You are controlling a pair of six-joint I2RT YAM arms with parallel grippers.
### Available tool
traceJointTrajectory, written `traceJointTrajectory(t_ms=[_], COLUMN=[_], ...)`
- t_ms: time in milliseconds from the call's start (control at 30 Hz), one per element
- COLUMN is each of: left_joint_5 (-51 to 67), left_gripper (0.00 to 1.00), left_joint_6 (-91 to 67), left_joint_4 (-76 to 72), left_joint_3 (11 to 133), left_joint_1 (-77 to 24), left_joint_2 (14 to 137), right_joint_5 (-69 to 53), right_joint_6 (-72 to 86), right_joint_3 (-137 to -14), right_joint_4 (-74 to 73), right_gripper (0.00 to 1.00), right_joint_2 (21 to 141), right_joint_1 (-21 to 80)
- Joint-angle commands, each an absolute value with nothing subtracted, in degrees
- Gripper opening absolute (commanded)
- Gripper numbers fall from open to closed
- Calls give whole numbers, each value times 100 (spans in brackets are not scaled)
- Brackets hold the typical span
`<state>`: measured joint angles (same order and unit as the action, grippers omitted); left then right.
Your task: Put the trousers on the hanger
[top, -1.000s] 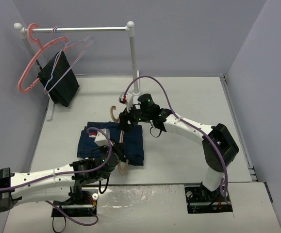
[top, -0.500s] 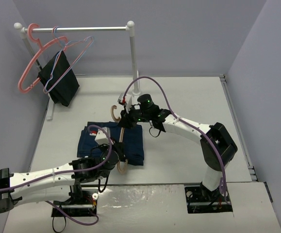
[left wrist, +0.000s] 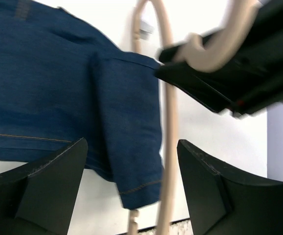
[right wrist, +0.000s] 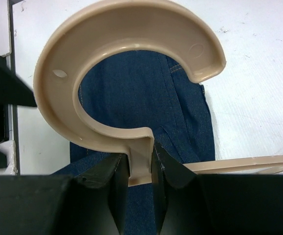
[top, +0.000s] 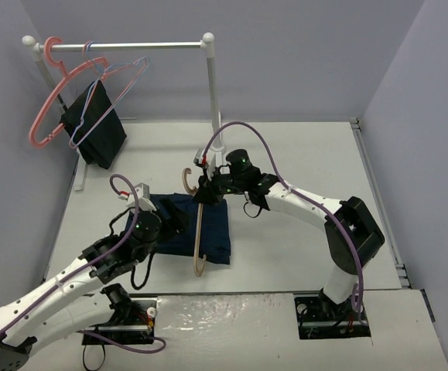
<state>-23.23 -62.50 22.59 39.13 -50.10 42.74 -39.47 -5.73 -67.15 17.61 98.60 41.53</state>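
Note:
The trousers [top: 212, 228] are dark blue jeans, folded flat on the table. The tan hanger [top: 200, 239] lies across their right part, hook [top: 183, 179] towards the back. My right gripper [top: 207, 192] is shut on the hanger's neck; in the right wrist view the stem [right wrist: 140, 164] is pinched just below the curved hook [right wrist: 131, 14], with the jeans [right wrist: 141, 98] beneath. My left gripper [top: 179, 224] hovers open over the jeans. Its wrist view shows the jeans' edge [left wrist: 131, 147] and the hanger's arm [left wrist: 169, 147] below its spread fingers [left wrist: 48, 191], which hold nothing.
A white clothes rack [top: 119, 46] stands at the back left with a pink hanger [top: 49, 100], thin wire hangers [top: 123, 77] and a black cloth [top: 94, 127]. Its right post [top: 210, 93] rises just behind the hanger's hook. Walls close in on the left, the back and the right.
My left gripper has opened and drawn back from the hanger's near end to above the jeans. My right gripper is still shut on the hanger's neck.

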Motion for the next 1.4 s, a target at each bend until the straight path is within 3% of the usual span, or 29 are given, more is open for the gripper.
traceJointTrajectory(t_ms=[0,333,600,1033,1167,1367], left_joint_5=[-1154,732,1012,1081,1026,878], left_gripper=[71,70,70,56,39,0], left_joint_6=[-6323,-6341,-6410,-7142,-7134,-6764], left_joint_4=[2723,1511,954,-54,-278,-9], left_joint_3=[4034,3832,3865,3172,3159,3494], left_joint_1=[-4177,-3495,-3489,-3741,-3760,-3753], left_joint_2=[4263,5724,6250,6178,6086,5703], right_joint_5=[-4169,-4257,-4280,-4307,-4305,-4306], right_joint_6=[-540,-498,-431,-254,-230,-184], right_joint_3=[-6649,-6653,-6618,-6627,-6605,-6468], right_joint_4=[1944,1946,2022,2286,2294,2357], right_gripper=[0,0,0,0,0,0], right_joint_2=[9388,9348,9307,9304,9284,9087], right_joint_1=[4060,4034,4034,4034,4034,4025])
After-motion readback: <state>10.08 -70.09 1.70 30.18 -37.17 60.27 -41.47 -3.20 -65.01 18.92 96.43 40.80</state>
